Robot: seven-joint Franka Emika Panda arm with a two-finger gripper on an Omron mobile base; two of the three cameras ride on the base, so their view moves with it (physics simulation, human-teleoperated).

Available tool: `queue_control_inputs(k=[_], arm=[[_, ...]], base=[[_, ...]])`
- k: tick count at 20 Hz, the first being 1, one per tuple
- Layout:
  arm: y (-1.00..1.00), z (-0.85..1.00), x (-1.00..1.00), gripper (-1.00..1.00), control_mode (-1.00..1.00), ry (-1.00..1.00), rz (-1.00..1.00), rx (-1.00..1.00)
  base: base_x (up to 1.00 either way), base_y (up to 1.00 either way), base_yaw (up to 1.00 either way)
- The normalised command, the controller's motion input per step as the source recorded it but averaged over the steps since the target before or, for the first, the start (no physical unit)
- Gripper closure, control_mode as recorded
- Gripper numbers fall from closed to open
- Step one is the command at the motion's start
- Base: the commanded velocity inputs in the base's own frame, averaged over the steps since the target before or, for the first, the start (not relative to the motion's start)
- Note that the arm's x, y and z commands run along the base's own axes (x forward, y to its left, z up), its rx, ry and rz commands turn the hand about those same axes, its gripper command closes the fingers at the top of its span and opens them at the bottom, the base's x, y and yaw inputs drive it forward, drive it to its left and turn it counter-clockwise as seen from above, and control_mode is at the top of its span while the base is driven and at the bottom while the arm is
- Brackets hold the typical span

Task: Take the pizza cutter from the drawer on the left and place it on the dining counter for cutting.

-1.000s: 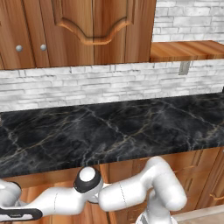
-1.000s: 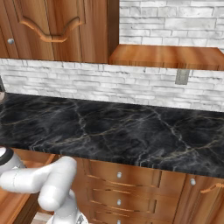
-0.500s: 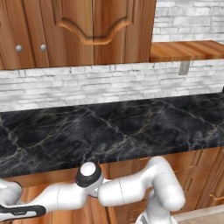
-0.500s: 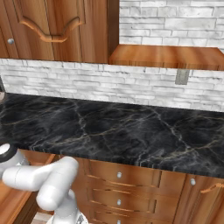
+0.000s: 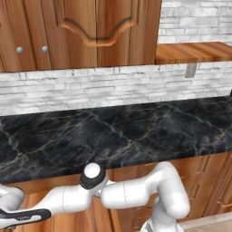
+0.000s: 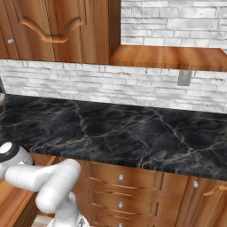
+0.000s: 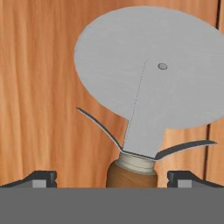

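Note:
The pizza cutter (image 7: 153,65) lies right under the hand, its round silver-grey wheel large in the hand view and its brown wooden handle (image 7: 131,175) pointing toward the camera. It rests on the smooth wooden inside of the drawer (image 7: 39,87). My gripper (image 7: 112,179) is open, its dark fingertips (image 7: 41,178) set wide on either side of the handle and clear of it. In the left base view the arm (image 5: 136,195) reaches low toward the bottom left corner. The dining counter is out of view.
A narrow black marble counter (image 5: 118,131) backed by white brick runs across in front of me. Wooden wall cabinets (image 5: 90,31) and a shelf (image 6: 168,55) hang above it. Below it are closed drawers with silver knobs (image 6: 120,177).
The arm's elbow joint has risen slightly and edged right in both base views. The kitchen has not changed.

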Motion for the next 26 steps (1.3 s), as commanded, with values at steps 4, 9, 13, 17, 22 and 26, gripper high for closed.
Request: queue_control_inputs(k=[4, 9, 13, 17, 22, 26], arm=[[-0.14, 0.0, -0.1, -1.0, -1.0, 0.0, 0.0, 0.0], [-0.04, -0.17, -0.16, -1.0, -1.0, -0.06, 0.0, 0.0], [-0.01, -0.07, -0.31, -1.0, -1.0, -0.08, 0.0, 0.0], [0.0, -0.1, -0.09, -1.0, -1.0, -0.03, -0.01, 0.0], [-0.01, -0.3, 0.0, -1.0, -1.0, 0.0, -0.01, 0.0], [0.0, -0.32, 0.0, -1.0, -1.0, 0.0, 0.0, 0.0]], base=[[0.0, 0.0, 0.0], [0.0, 0.0, 0.0], [0.0, 0.0, 0.0], [0.0, 0.0, 0.0], [0.0, 0.0, 0.0], [0.0, 0.0, 0.0]])
